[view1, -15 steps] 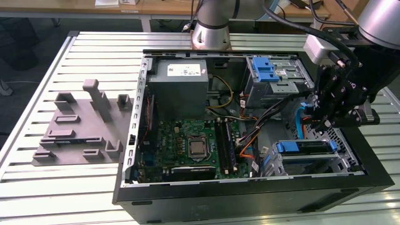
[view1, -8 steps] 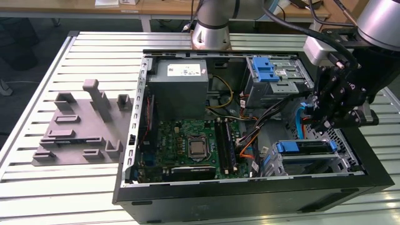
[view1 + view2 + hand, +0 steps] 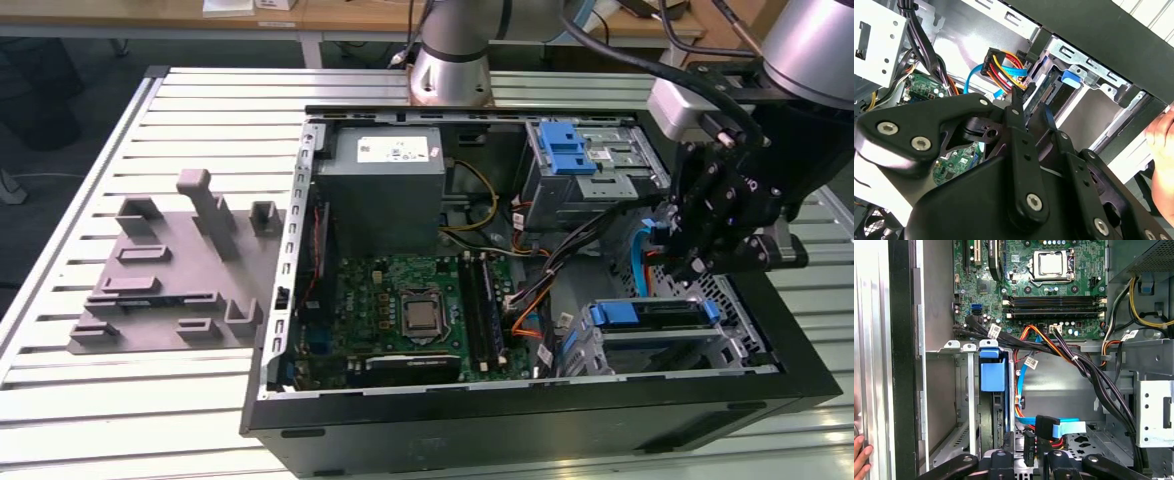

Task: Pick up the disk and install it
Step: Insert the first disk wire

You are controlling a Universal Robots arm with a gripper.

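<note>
Progress: the disk is judged already seated in the lower drive bay of the open computer case, its blue frame end facing up; pick-up and insertion look complete; cabling appears outstanding, since the connector with coloured wires and the black plug on the blue flat cable hang loose just beside the bay.

End effector: poised over the bay, close to those connectors; it is partly open.

Containers: the case lies on its side on the slatted desk; inside it sit the green motherboard, the grey metal box with a white sticker and an upper silver cage with a blue latch; cable bundles cross between them.

Other: a grey moulded fixture rests on the desk at the exterior view's left; a person's hand is near the case's outer wall.
</note>
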